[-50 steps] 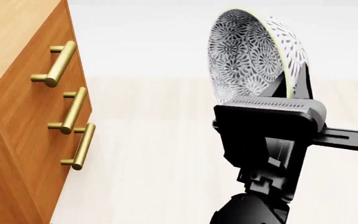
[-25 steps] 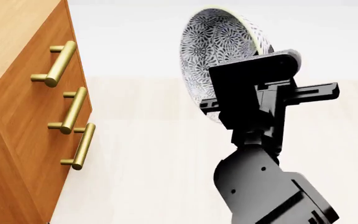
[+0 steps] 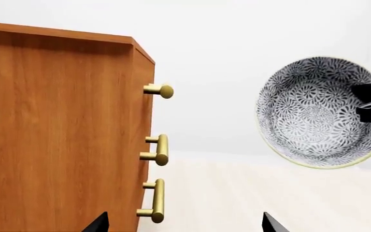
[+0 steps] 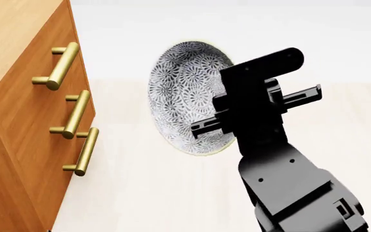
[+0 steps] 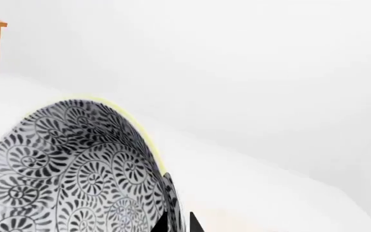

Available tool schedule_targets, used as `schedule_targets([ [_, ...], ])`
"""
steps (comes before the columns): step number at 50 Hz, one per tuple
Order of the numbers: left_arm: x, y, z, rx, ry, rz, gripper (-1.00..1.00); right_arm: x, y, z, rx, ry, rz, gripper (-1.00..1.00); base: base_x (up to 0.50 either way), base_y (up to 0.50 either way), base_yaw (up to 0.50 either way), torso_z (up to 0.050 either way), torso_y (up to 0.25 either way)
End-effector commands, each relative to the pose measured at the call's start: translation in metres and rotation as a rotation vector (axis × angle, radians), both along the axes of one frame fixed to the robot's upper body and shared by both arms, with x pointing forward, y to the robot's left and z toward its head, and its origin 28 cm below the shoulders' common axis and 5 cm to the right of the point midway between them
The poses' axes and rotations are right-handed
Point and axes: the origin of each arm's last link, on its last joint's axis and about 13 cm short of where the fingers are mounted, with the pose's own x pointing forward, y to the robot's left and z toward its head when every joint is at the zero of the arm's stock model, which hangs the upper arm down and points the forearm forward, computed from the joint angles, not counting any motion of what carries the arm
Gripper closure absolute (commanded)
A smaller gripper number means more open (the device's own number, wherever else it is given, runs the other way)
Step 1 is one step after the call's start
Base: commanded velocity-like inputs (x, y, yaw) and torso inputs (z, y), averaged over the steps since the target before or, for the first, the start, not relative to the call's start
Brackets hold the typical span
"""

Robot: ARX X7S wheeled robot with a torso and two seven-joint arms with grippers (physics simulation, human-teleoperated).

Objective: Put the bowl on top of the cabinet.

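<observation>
The bowl (image 4: 182, 96), white with a dense dark floral pattern, hangs in the air on its side, its opening turned toward the cabinet (image 4: 24, 145). My right gripper (image 4: 223, 110) is shut on the bowl's rim, one finger inside and one outside. In the right wrist view the bowl (image 5: 76, 169) fills the lower part, with the right gripper (image 5: 176, 225) pinching its edge. The left wrist view shows the bowl (image 3: 314, 111) to the side of the cabinet (image 3: 56, 135), below its top edge. My left gripper (image 3: 185, 227) is open and holds nothing.
Three brass bar handles (image 4: 63, 65) (image 4: 76, 113) (image 4: 85, 151) stick out of the cabinet's front toward the bowl. The cabinet's lighter wood top (image 4: 11, 38) shows at the upper left. A pale floor and white wall lie behind.
My right arm has swung the bowl left and downward, closer to the cabinet's front. The bowl has turned so its opening faces my head camera more squarely.
</observation>
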Motion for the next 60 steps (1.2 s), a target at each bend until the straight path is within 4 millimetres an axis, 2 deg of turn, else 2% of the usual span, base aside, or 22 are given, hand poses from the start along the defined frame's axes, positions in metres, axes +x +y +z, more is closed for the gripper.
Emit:
schedule_targets([
  [1, 0.000, 0.000, 0.000, 0.001, -0.001, 0.002, -1.00, -0.004, -0.006, 0.002, 0.048, 0.086, 0.165, 1.00, 0.00, 0.00, 0.00, 0.000, 0.000],
  [11, 0.001, -0.001, -0.001, 0.007, 0.003, -0.001, -1.00, -0.004, -0.013, 0.001, 0.156, 0.116, 0.243, 1.00, 0.00, 0.00, 0.00, 0.000, 0.000],
  [20, -0.004, 0.001, 0.004, 0.008, -0.020, 0.013, -1.00, -0.004, -0.015, -0.012, 0.173, 0.124, 0.281, 1.00, 0.00, 0.00, 0.00, 0.000, 0.001],
  [31, -0.003, -0.003, 0.008, -0.005, -0.033, -0.021, -1.00, -0.014, -0.009, -0.012, 0.138, 0.093, 0.307, 1.00, 0.00, 0.00, 0.00, 0.000, 0.000],
  [39, -0.002, -0.012, 0.027, 0.042, -0.054, -0.058, -1.00, -0.014, -0.005, -0.015, 0.115, 0.089, 0.307, 1.00, 0.00, 0.00, 0.00, 0.002, 0.001],
  [51, 0.005, -0.022, 0.035, 0.067, -0.053, -0.114, -1.00, -0.022, 0.003, -0.014, 0.073, 0.067, 0.337, 1.00, 0.00, 0.00, 0.00, 0.000, 0.000],
  [60, 0.001, -0.036, 0.046, 0.111, -0.067, -0.200, -1.00, -0.024, 0.004, -0.016, 0.060, 0.062, 0.343, 1.00, 0.00, 0.00, 0.00, 0.000, 0.000],
])
